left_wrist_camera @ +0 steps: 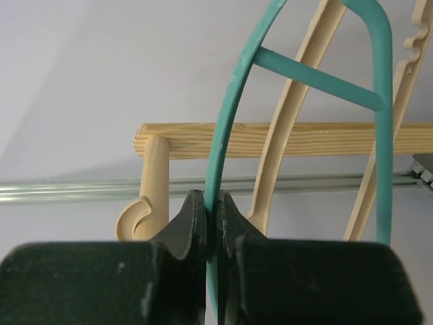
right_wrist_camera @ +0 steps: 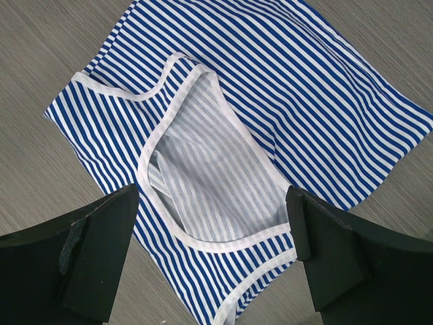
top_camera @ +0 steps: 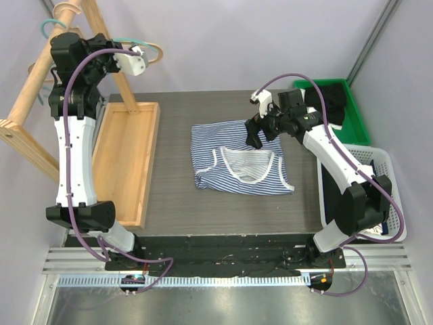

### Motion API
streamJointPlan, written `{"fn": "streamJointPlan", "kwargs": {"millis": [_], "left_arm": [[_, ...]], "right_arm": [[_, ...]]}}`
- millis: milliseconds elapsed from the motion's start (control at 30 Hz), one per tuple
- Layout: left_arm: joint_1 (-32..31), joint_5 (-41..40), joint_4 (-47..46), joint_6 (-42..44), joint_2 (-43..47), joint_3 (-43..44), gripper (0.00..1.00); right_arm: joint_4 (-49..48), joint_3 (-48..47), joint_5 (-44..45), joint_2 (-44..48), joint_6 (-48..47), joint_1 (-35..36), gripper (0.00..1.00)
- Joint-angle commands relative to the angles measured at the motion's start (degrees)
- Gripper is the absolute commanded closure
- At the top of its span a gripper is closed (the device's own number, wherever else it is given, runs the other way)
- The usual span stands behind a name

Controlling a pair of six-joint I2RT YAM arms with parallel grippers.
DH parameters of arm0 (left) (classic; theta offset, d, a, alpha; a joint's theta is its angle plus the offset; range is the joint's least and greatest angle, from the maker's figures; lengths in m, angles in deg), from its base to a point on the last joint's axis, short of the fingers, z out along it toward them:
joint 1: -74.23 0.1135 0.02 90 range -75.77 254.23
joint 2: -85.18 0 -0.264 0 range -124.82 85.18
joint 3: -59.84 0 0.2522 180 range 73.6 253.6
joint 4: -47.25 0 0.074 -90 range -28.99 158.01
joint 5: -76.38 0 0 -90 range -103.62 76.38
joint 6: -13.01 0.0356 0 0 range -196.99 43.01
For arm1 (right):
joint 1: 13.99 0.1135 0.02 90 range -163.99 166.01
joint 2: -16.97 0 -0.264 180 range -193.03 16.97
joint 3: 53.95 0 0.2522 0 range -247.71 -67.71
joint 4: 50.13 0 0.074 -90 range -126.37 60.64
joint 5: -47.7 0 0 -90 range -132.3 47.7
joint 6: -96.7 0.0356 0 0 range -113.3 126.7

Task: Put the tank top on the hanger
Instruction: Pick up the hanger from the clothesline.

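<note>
The tank top point(top_camera: 238, 160), navy-and-white striped with white trim, lies crumpled flat on the dark table. The right wrist view shows its neck opening point(right_wrist_camera: 203, 169) facing up. My right gripper point(top_camera: 254, 135) hovers over the top's far right part, open wide; its fingers point(right_wrist_camera: 95, 237) straddle the white neck trim without touching it. My left gripper point(top_camera: 143, 57) is raised at the wooden rack in the back left. In the left wrist view it point(left_wrist_camera: 212, 203) is shut on the thin curved arm of the teal hanger point(left_wrist_camera: 233, 122), which rises upward from the jaws.
A tan hanger point(left_wrist_camera: 291, 135) hangs right behind the teal one, on the wooden rack rail point(left_wrist_camera: 176, 139). A wooden tray point(top_camera: 125, 162) lies on the left. A green bin point(top_camera: 355, 118) with a black garment point(top_camera: 328, 98) and a white basket point(top_camera: 385, 183) stand on the right.
</note>
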Motion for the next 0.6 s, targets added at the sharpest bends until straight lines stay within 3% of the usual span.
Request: {"fn": "streamJointPlan", "kwargs": {"millis": [0, 567], "left_arm": [[-0.12, 1.64, -1.69, 4.21, 1.42, 1.52, 1.0], [-0.29, 3.57, 0.59, 9.92, 6.86, -6.04, 1.0]], "right_arm": [[-2.31, -0.22, 0.35, 1.73, -0.09, 0.22, 0.01], [-2.05, -0.57, 0.7, 1.21, 0.26, 0.22, 0.01]]}}
